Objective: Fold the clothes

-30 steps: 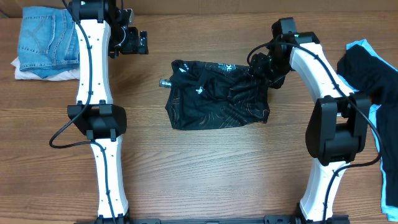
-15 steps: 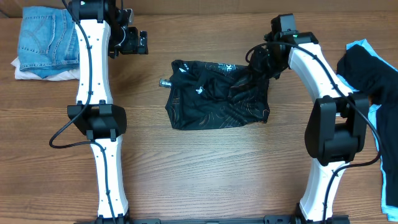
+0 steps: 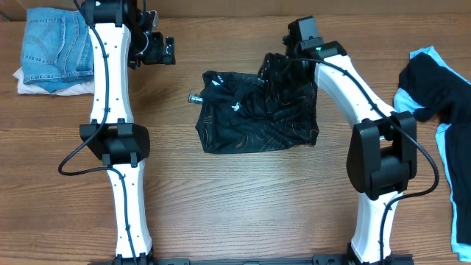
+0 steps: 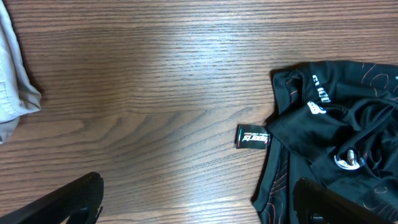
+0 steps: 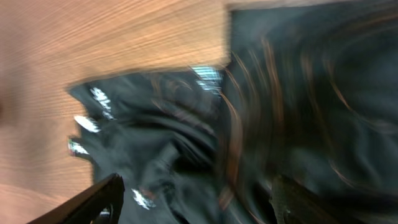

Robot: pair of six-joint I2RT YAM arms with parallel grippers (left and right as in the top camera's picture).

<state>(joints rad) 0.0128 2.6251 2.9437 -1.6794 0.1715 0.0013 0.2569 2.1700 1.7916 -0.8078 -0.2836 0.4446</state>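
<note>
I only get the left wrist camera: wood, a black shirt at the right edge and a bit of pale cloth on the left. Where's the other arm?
Observer: The right gripper is over the far edge of the black jersey, jaws apart, where the cloth is bunched up.
Operator: And that pale cloth?
Observer: It is a white garment with folded blue jeans lying on top of it.
Operator: Anything else to fold?
Observer: Yes, a black-and-light-blue garment lies at the right edge of the table, apart from the jersey.
</note>
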